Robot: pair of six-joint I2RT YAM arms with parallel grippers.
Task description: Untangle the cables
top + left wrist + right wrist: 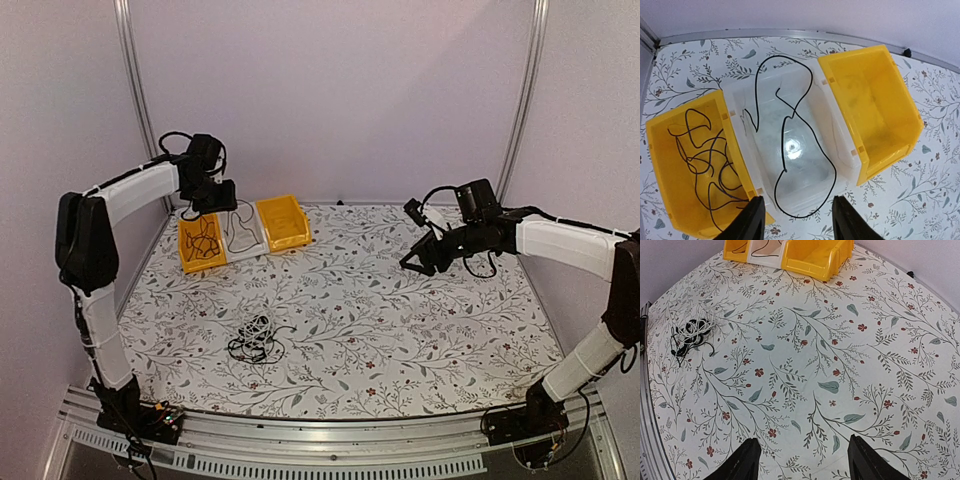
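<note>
White-sleeved arms (pixel 140 190), black claws (pixel 797 220)

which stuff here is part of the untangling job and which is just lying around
Job: tangled cable heap; crumpled black cable in left yellow bin; long black cable in clear bin.
Other: empty yellow bin; floral table cover.

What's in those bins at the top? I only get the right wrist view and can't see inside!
Observer: The left yellow bin holds a black cable lying in loose squiggles.
Operator: And the see-through one?
Observer: The clear bin holds a longer cable, looping out over its rim.
Operator: Where's the other arm?
Observer: The left gripper hangs right above the clear bin, open, holding nothing.
</note>
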